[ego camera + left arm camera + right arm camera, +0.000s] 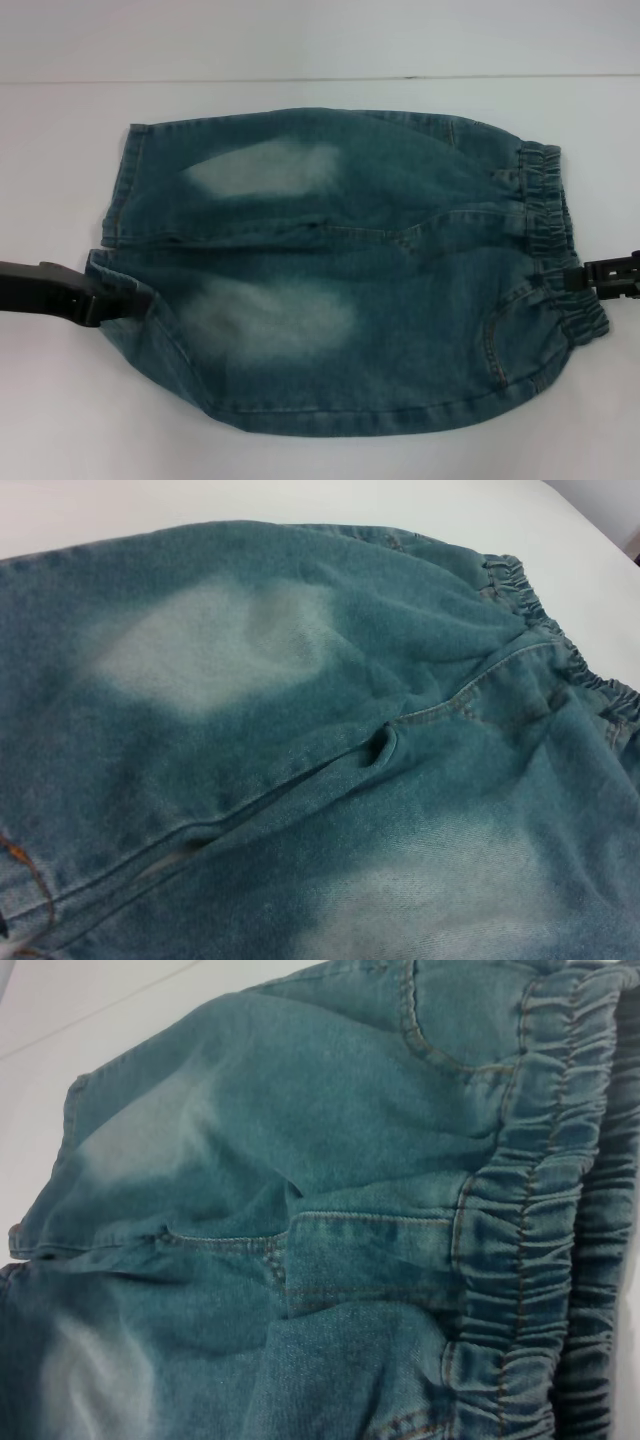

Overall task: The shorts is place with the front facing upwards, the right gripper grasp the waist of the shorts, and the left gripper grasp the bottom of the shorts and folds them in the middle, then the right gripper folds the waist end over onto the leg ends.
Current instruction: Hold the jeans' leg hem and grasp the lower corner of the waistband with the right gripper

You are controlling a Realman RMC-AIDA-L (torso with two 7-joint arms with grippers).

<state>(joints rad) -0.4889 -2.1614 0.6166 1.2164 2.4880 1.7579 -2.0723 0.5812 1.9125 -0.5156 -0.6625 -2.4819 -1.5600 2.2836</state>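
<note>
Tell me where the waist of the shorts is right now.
In the head view the waist of the shorts lies at the right end of the garment on the white table, with the right claw at its lower part.

The blue-green denim shorts (pixel 340 270) carry two pale faded patches, one at 11 o'clock of the garment's middle, one at 8 o'clock; tan stitching lines the ruffled elastic waistband (pixel 555 240) and the straight leg hems (pixel 118 215); the smooth worktop (pixel 60 400) is plain white; both metal tools, left (pixel 110 300) and right (pixel 585 275), are black.
</note>
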